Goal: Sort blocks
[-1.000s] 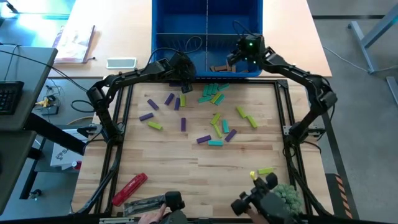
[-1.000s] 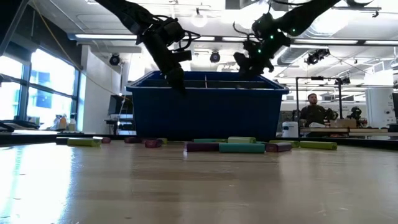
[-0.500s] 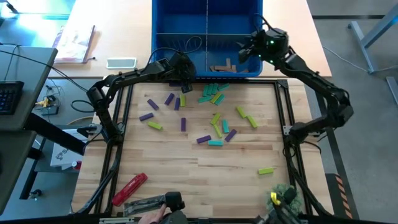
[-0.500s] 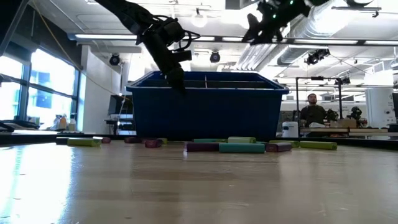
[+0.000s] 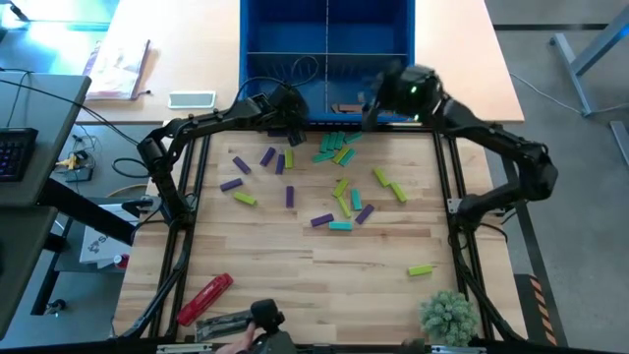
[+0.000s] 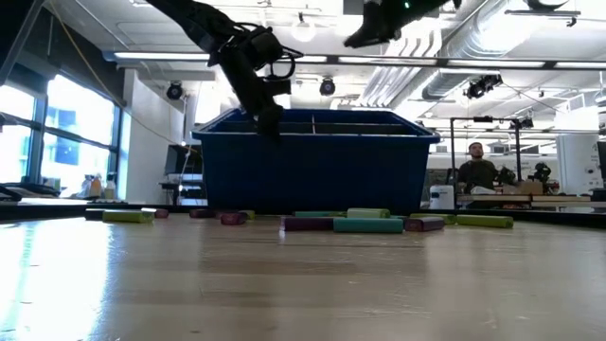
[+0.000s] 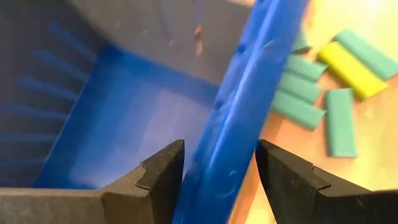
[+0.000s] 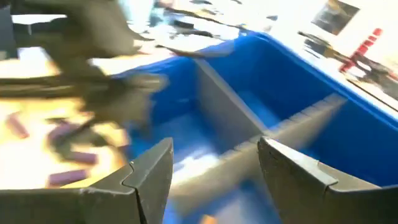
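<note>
Both grippers, the left gripper [image 5: 287,116] and right gripper [image 5: 378,98], hang wide and empty over the blue bin's [image 5: 257,59] near rim at twelve o'clock, blocks [image 5: 339,187] scattered below.

My right gripper [image 5: 371,106] has risen out of the blue bin [image 5: 295,39] and swung back over its near wall, fingers now open.

A robotics lab in an open-plan industrial office is showing here: exposed silver ceiling ducts [image 6: 492,57] and strip lights are running overhead, a person [image 6: 476,169] is sitting at a far desk among equipment, and a black keyboard [image 5: 18,153] and loose cables are lying beside the butcher-block wooden table [image 5: 295,265].
</note>
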